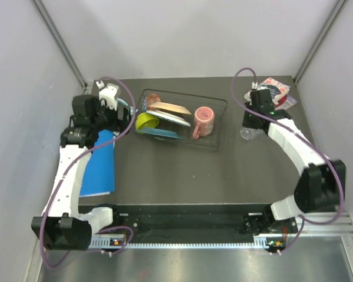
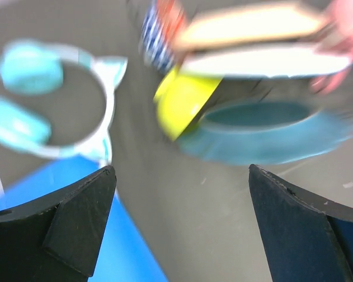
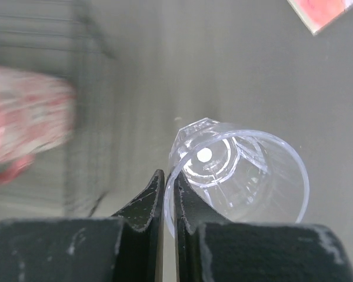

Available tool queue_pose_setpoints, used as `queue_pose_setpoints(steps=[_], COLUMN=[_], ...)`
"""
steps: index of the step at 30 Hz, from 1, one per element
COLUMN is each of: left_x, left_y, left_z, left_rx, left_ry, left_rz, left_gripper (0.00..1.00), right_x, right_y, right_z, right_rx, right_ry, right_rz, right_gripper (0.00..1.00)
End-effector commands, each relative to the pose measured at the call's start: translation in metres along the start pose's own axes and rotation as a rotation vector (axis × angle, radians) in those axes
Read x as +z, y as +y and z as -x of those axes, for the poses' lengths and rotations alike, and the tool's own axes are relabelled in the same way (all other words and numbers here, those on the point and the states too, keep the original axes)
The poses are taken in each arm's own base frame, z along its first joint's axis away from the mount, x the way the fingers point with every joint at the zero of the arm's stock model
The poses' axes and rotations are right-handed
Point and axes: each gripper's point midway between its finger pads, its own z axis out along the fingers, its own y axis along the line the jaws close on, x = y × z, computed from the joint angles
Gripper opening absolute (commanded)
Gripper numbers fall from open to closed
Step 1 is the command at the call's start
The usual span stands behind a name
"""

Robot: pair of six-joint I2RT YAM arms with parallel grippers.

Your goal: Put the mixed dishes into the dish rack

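right gripper (image 3: pixel 166 176): fingers nearly closed, pinching the rim wall of a clear glass (image 3: pixel 238 176), one finger inside and one outside. the glass mouth faces the wrist camera. the dish rack (image 1: pixel 219 134) lies close by on this gripper's left, with the pink mug (image 1: pixel 203 120) in its nearest end. left gripper (image 2: pixel 181 176): spread wide and empty, beyond the rack's far side. judgement: the carry goes leftward and the right arm is nearer.

left arm (image 1: pixel 67 170): far-left corner | left gripper (image 2: pixel 179 220): spread wide | right arm (image 1: pixel 294 144): far-right corner | right gripper (image 3: pixel 166 200): pinched on clear cup (image 3: pixel 247 176) rim
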Motion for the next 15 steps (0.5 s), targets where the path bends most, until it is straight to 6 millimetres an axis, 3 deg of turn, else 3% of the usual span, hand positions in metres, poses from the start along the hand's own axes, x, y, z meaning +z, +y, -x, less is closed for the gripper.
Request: queue_pose_setpoints(steps=[1,3,8,9,10,11,12,13,14,15], left_x=[-0.028,-0.042,-0.069,-0.074,-0.079,-0.085,-0.094,-0.097,-0.098,-0.106], left_y=[-0.039,-0.052,-0.11,-0.121,-0.134,-0.141,-0.148,-0.153,-0.159,-0.164], left_z=[0.058,0.078,0.122,0.132,0.138,0.145,0.161,0.166,0.163,0.175], left_rx=[0.037,0.073,0.051,-0.008,-0.033,-0.062,-0.12,-0.148,-0.176,-0.242], left_ry=[-0.133,-0.193,-0.287,-0.296,-0.292,-0.302,-0.338,-0.346,-0.339,-0.363], left_rz=[-0.179,-0.224,-0.48,-0.537,-0.631,-0.679,-0.739,-0.778,-0.835,-0.883], left_gripper=[0.99,0.99,0.99,0.99,0.99,0.99,0.99,0.99,0.99,0.99], right_x=[-0.088,-0.115,-0.233,-0.259,-0.258,-0.298,-0.315,-0.315,-0.342,-0.338], right_y=[0.027,0.045,0.114,0.122,0.126,0.133,0.135,0.135,0.131,0.131], right_z=[0.026,0.021,0.029,0.031,0.022,0.039,0.039,0.032,0.034,0.033], right_rx=[0.06,0.068,0.117,0.217,0.26,0.196,0.316,0.343,0.294,0.366], right_ry=[-0.169,-0.174,-0.315,-0.296,-0.266,-0.423,-0.35,-0.346,-0.44,-0.37], right_rz=[0.253,0.391,1.014,1.131,1.195,1.369,1.479,1.548,1.66,1.703], right_gripper=[0.0,0.0,0.0,0.0,0.0,0.0,0.0,0.0,0.0,0.0])
